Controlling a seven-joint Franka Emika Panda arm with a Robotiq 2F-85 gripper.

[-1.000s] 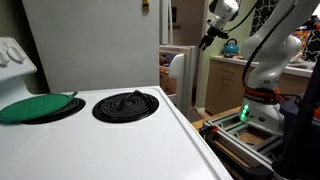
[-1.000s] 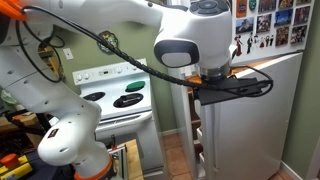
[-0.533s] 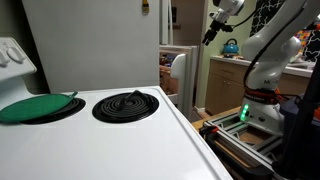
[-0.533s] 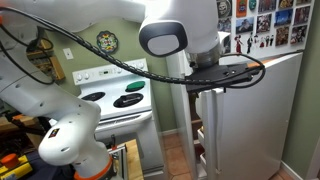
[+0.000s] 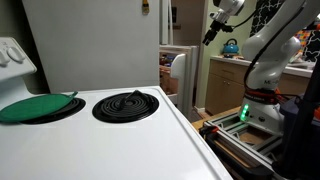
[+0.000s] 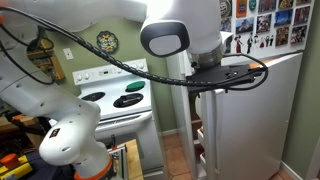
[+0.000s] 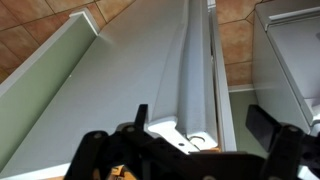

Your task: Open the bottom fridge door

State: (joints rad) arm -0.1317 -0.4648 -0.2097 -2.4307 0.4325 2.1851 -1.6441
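The bottom fridge door (image 6: 255,120) is the tall flat white panel under the photo-covered upper door (image 6: 265,25); it stands partly open. In the wrist view I look down along its top edge (image 7: 185,70), with its white face (image 7: 110,85) falling away to the tiled floor. My gripper (image 7: 200,120) is open, its two dark fingers on either side of the door's top corner and gripping nothing. In an exterior view the gripper (image 5: 210,36) hangs high beside the fridge; in the other exterior view the arm's wrist hides it.
A white stove (image 5: 120,140) with a black coil burner (image 5: 125,105) and a green pot holder (image 5: 35,108) fills the foreground. The fridge's white side (image 5: 90,40) stands behind it. The robot base (image 5: 262,105) sits on a frame. The stove also shows in an exterior view (image 6: 120,95).
Over the last second the wrist rose a little above the door's top edge. It has hardly moved in the last half second. The door looks unchanged.
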